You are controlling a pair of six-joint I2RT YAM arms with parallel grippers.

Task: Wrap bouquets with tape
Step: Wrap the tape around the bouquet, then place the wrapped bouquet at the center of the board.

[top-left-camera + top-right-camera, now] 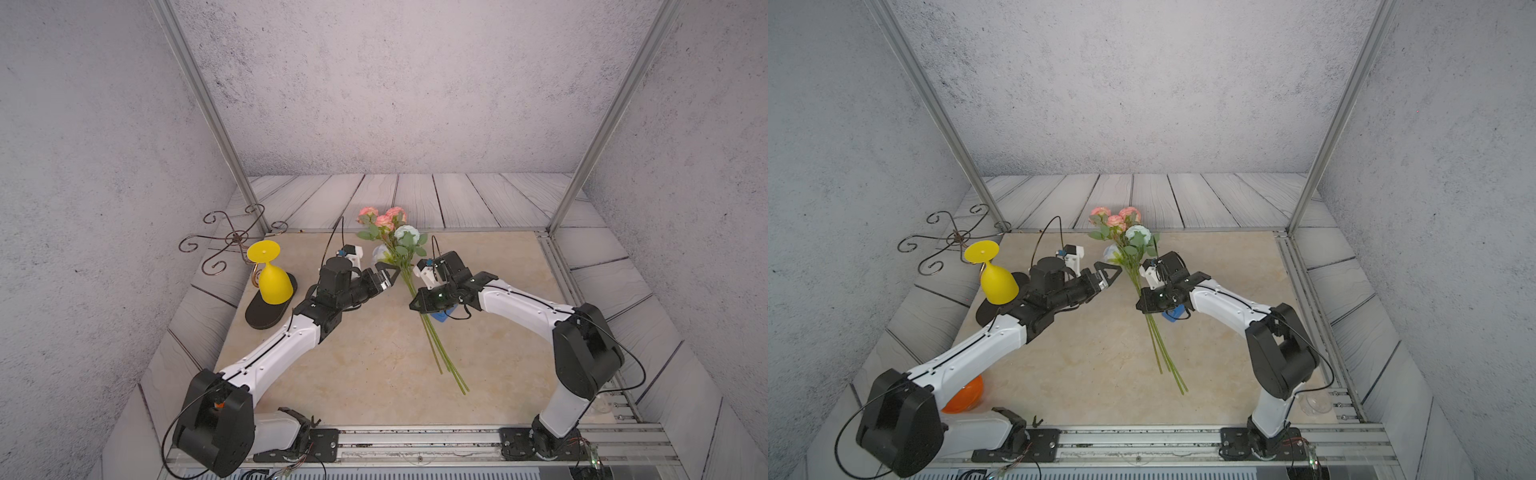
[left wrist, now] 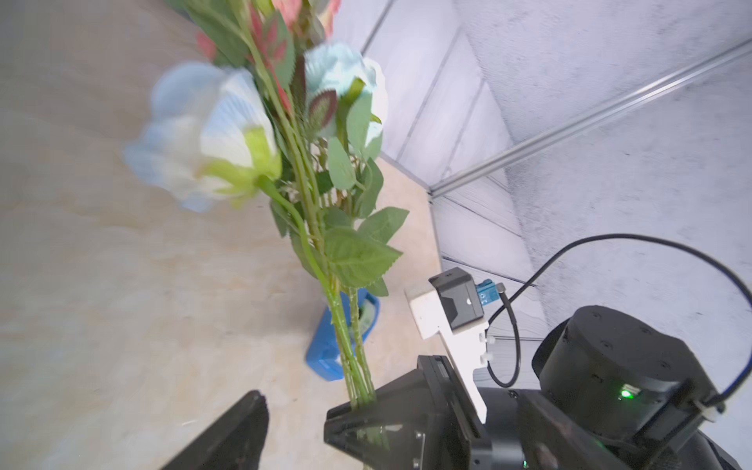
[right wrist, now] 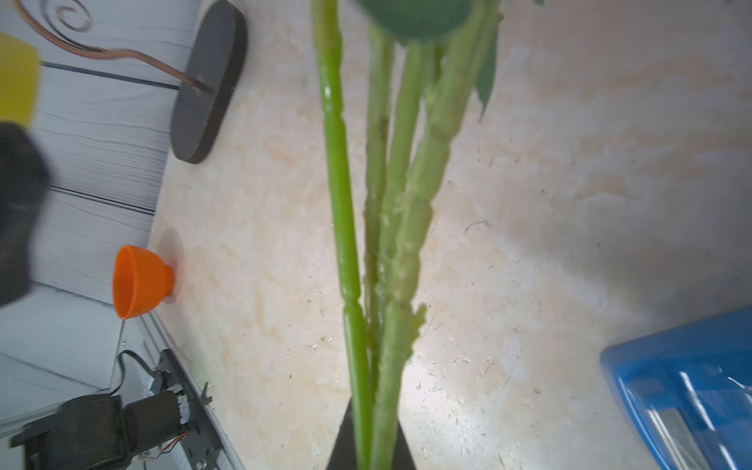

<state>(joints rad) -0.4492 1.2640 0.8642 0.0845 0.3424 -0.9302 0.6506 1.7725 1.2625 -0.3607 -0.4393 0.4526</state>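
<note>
The bunch of artificial flowers (image 1: 401, 249) has cloth-like ribbed petals, matt leaves and glossy, knobbly green plastic stems. Beside its stems, the blue wedge-shaped tape dispenser (image 3: 683, 386) is shiny, smooth plastic. Beneath it, the beige marbled tabletop (image 1: 353, 374) looks smooth and faintly sheened. Left of it, the yellow goblet (image 1: 272, 282) is matt plastic and the scrolled wire stand (image 1: 236, 238) is dark metal.

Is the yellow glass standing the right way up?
No, the yellow glass is upside down: its round foot points up and its bowl opens downward above the black base.
</note>
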